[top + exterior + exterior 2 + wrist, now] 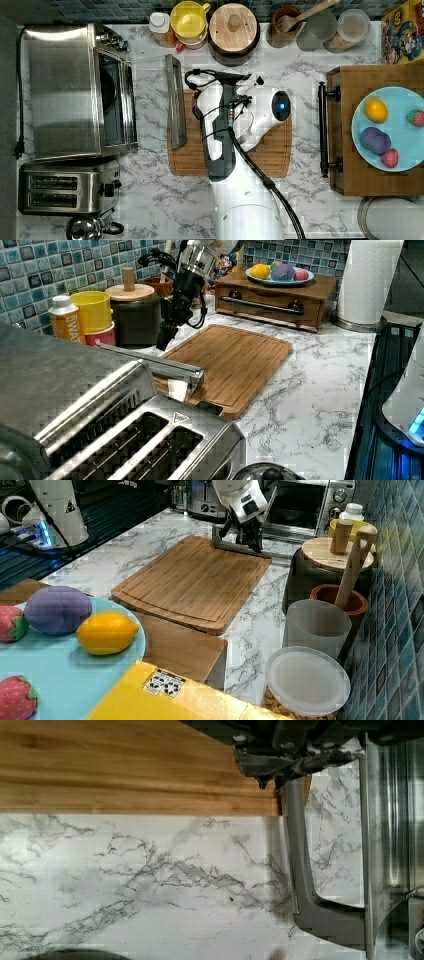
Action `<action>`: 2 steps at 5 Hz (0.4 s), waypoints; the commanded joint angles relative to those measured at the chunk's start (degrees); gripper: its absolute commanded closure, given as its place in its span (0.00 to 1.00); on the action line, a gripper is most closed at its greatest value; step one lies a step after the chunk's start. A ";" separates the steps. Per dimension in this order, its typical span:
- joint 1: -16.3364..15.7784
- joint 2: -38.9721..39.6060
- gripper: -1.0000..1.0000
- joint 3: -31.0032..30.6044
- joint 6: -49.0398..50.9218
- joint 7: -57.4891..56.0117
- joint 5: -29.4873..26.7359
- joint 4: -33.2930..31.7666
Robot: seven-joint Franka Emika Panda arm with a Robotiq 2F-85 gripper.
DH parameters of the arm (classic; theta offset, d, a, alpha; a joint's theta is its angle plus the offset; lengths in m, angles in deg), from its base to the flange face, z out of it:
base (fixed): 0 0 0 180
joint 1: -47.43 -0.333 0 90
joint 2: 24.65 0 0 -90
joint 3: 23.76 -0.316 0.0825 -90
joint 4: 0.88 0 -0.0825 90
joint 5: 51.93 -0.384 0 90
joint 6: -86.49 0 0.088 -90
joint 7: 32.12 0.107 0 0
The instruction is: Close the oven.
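Oven [75,90] door over board [265,155] edge

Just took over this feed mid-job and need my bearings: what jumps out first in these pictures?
The oven at the top view's left stands with its glass door folded down flat, its bar handle over the edge of the wooden cutting board. The white robot arm reaches over that board, its gripper hanging close to the handle. At the top view's right, a blue plate of toy fruit sits on a wooden drawer box.
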 commanded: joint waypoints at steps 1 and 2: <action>-0.02 -0.49 1.00 -3.43 3.61 -1.45 -4.76 2.95; 0.07 -0.21 1.00 -3.84 4.04 0.11 -5.67 3.36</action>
